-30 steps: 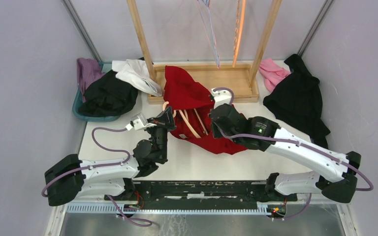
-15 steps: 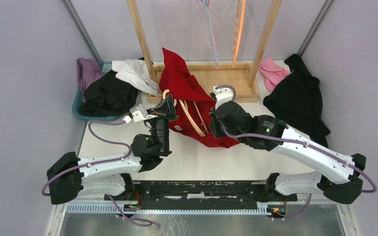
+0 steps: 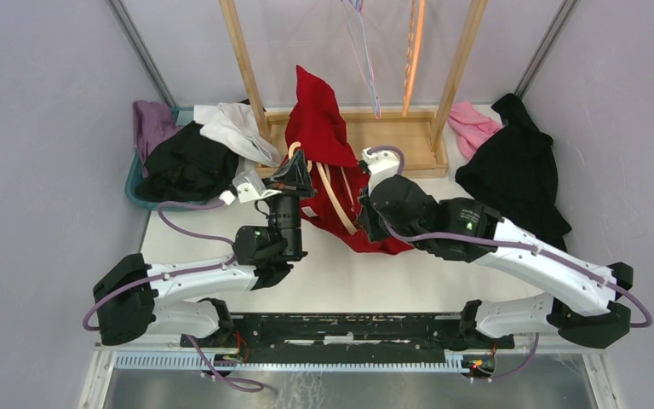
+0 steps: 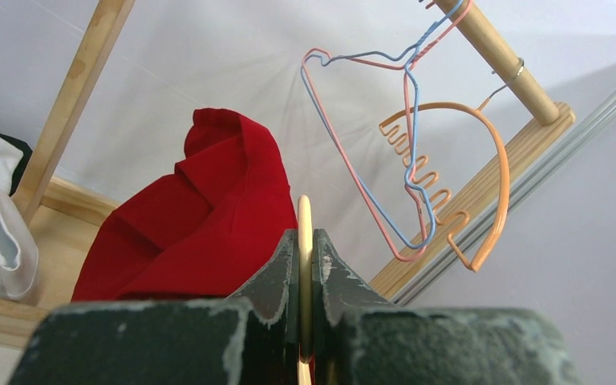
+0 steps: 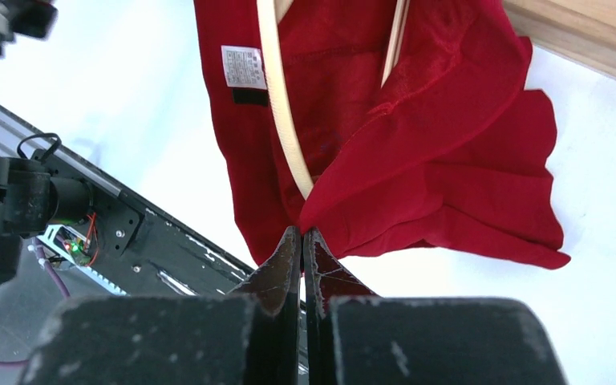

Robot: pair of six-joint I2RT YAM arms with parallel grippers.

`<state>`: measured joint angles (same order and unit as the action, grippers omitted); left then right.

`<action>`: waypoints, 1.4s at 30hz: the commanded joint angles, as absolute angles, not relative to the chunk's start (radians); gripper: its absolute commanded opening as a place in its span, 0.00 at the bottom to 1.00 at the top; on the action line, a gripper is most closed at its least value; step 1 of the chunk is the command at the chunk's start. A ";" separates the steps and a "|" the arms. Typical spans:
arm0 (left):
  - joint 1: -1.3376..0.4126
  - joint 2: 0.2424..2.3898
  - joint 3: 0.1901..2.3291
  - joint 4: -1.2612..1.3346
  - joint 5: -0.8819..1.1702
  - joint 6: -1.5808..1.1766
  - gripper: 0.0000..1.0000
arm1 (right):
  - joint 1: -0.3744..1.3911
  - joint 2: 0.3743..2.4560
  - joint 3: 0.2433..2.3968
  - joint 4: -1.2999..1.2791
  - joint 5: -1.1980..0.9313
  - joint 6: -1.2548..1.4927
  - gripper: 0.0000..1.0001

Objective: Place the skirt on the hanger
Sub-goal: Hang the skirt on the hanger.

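Note:
The red skirt is lifted off the table in front of the wooden rack, draped over a cream hanger. My left gripper is shut on the hanger's thin cream rod, with the skirt bunched just left of it. My right gripper is shut on the skirt's lower edge, right where the hanger's arm ends at the cloth. A white label shows inside the skirt.
The wooden rack stands behind, with a pink-and-blue wire hanger and an orange hanger on its rod. A teal bin of clothes and a white garment lie left; black and pink garments lie right.
Both arms have raised the hanger and skirt and carried them toward the rack. The skirt's top now stands higher, and most of the cloth is off the table.

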<state>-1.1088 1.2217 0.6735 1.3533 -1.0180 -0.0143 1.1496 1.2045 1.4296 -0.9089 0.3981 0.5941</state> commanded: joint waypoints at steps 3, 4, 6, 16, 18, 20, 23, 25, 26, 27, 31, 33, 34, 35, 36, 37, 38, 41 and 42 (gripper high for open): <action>-1.116 1.220 0.690 1.470 -0.962 -0.004 0.03 | 1.149 1.296 1.588 -0.850 0.465 0.539 0.01; -1.115 1.219 0.686 1.463 -0.962 -0.016 0.03 | 1.139 1.324 1.633 -0.853 0.460 0.528 0.01; -1.115 1.215 0.676 1.448 -0.963 -0.038 0.03 | 1.118 1.375 1.695 -0.857 0.453 0.506 0.01; -1.121 1.161 0.669 1.237 -0.986 -0.152 0.03 | 0.976 1.514 1.800 -0.847 0.385 0.457 0.01; -1.121 1.145 0.756 0.961 -0.997 -0.242 0.03 | 0.962 1.520 1.767 -0.830 0.356 0.446 0.01; -1.120 1.154 0.841 0.692 -1.005 -0.356 0.03 | 0.959 1.504 1.695 -0.794 0.310 0.442 0.01; -1.116 1.171 0.876 0.451 -0.977 -0.478 0.03 | 0.961 1.454 1.511 -0.662 0.222 0.459 0.01; -1.115 1.186 0.893 0.306 -0.956 -0.568 0.03 | 0.961 1.429 1.392 -0.593 0.188 0.477 0.01; -1.116 1.195 0.903 0.236 -0.941 -0.605 0.03 | 0.962 1.418 1.339 -0.556 0.175 0.485 0.01; -1.115 1.206 0.914 0.170 -0.929 -0.640 0.03 | 0.962 1.406 1.280 -0.520 0.158 0.492 0.01; -1.114 1.245 0.936 -0.026 -0.870 -0.734 0.03 | 0.963 1.342 1.087 -0.385 0.127 0.517 0.01; -1.114 1.272 0.946 -0.101 -0.839 -0.760 0.03 | 0.965 1.316 1.013 -0.338 0.126 0.530 0.01; -1.114 1.284 0.942 -0.122 -0.823 -0.773 0.03 | 0.964 1.299 0.980 -0.316 0.129 0.537 0.01; -1.114 1.297 0.935 -0.137 -0.803 -0.784 0.03 | 0.964 1.282 0.946 -0.294 0.135 0.547 0.01; -1.113 1.307 0.926 -0.149 -0.791 -0.798 0.03 | 0.964 1.264 0.914 -0.271 0.140 0.559 0.01; -1.114 1.317 0.914 -0.149 -0.778 -0.807 0.03 | 0.964 1.245 0.886 -0.251 0.143 0.568 0.01; -1.114 1.324 0.902 -0.143 -0.764 -0.815 0.03 | 0.963 1.227 0.858 -0.227 0.145 0.579 0.01; -1.114 1.339 0.874 -0.109 -0.738 -0.832 0.03 | 0.964 1.171 0.784 -0.150 0.141 0.606 0.01; -1.114 1.346 0.874 -0.104 -0.737 -0.834 0.03 | 0.963 1.152 0.761 -0.124 0.140 0.620 0.01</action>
